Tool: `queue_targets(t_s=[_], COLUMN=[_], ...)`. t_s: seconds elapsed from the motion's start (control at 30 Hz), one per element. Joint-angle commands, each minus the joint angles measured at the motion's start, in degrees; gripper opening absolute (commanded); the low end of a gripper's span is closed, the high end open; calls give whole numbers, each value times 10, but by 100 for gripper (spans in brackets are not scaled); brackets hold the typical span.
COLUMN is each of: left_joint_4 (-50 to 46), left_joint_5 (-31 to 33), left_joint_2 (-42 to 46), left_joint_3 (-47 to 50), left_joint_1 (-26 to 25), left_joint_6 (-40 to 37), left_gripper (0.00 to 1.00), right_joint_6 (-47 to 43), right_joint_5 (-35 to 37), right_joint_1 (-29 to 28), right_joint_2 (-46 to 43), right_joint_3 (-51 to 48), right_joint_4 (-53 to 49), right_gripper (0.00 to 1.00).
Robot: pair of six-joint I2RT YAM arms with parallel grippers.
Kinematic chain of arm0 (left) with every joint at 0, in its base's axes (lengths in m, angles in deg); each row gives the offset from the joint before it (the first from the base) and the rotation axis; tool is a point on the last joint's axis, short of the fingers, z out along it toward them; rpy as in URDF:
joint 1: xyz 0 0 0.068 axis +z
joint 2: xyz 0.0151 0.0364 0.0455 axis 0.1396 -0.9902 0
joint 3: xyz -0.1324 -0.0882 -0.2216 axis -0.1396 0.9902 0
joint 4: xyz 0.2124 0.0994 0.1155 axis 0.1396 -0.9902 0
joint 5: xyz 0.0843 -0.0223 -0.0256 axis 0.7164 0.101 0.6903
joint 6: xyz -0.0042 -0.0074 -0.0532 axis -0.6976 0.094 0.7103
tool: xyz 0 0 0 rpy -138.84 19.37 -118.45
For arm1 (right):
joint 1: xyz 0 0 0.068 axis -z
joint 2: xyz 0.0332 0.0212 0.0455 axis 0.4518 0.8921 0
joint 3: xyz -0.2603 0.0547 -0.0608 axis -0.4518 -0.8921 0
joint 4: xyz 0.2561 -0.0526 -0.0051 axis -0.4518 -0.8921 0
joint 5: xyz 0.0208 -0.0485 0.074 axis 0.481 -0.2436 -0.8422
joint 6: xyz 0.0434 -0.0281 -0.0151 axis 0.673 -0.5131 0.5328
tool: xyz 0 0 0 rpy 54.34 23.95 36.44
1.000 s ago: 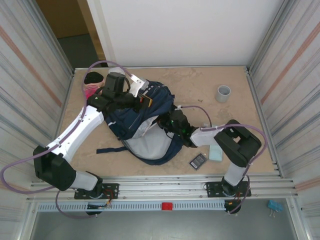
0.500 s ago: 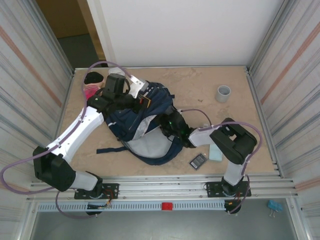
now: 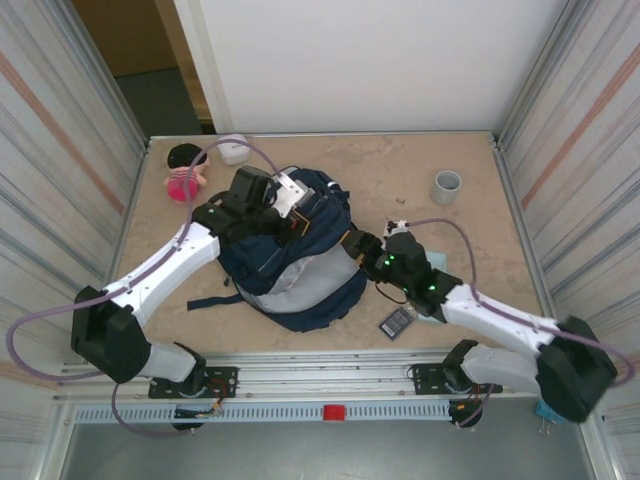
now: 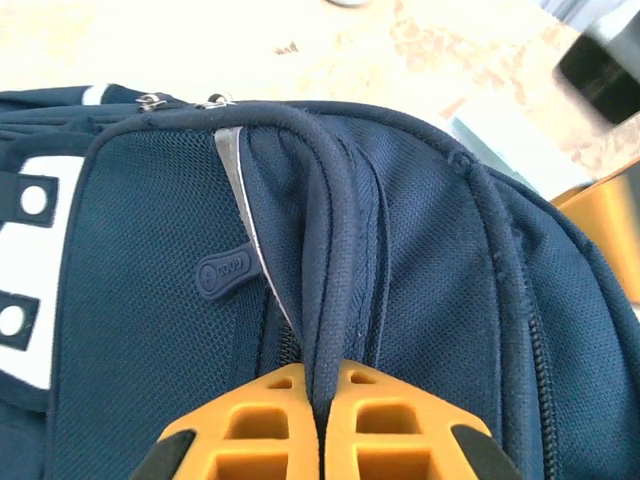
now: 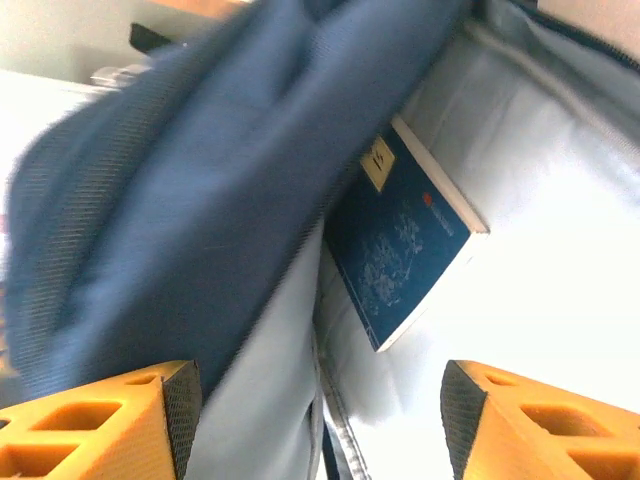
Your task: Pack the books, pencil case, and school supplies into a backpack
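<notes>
The navy backpack [image 3: 290, 262] lies in the middle of the table with its pale lining [image 5: 520, 190] showing. My left gripper [image 3: 297, 207] is at its far end, shut on a fold of the backpack's flap, which runs between the orange fingers [image 4: 255, 425]. At the backpack's right side, my right gripper [image 3: 353, 243] is open at the mouth and holds nothing [image 5: 315, 400]. The thin navy book [image 5: 405, 250] with its yellow label lies inside on the lining, ahead of those fingers. The dark gridded rectangle [image 3: 396, 321] lies on the table near my right forearm, which mostly covers the pale teal pencil case [image 3: 426, 309].
A grey cup [image 3: 447, 186] stands at the back right. A pink item [image 3: 182, 184], a black item [image 3: 185, 155] and a small white rounded box [image 3: 234, 150] sit at the back left. Metal walls close in both sides.
My right gripper opened, let go of the book inside the backpack and drew back to the mouth. My left gripper moved down with the fold, and the backpack's top flap dropped lower.
</notes>
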State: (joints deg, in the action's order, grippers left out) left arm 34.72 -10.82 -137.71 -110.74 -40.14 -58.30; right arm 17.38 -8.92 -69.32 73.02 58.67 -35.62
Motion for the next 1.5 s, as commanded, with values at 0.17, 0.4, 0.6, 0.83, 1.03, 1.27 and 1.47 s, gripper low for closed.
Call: queue_targets(t_s=[0.17,0.4,0.6,0.83,1.03,1.27,1.47], left_joint_4=[72,73,-41,-34,-43,-74,-95], left_joint_5=[-13,-48,-93,-83,-84,-115,-113], left_joint_2=[-1,39,38,86,122,134,137], left_joint_3=[57,79,45,105,130,137,146], left_joint_1=[1,93,161,161,163,177,202], left_joint_6=[49,183,348,387,402,407,393], left_gripper=[62,81,83,82,82,81,81], right_joint_6=[-333,-643,-797,-932,-994,-1008,-1016], right_joint_5=[-20,-81,-44,10,63,135,189], right_joint_1=[32,-21,-119,-215,-263,-271,-270], right_joint_2=[-116,37,132,190,261,322,300], right_joint_3=[63,206,246,184,183,184,180], right_joint_4=[-206,-340,-372,-283,-227,-142,-132], right_gripper=[67,69,73,80,84,69,13])
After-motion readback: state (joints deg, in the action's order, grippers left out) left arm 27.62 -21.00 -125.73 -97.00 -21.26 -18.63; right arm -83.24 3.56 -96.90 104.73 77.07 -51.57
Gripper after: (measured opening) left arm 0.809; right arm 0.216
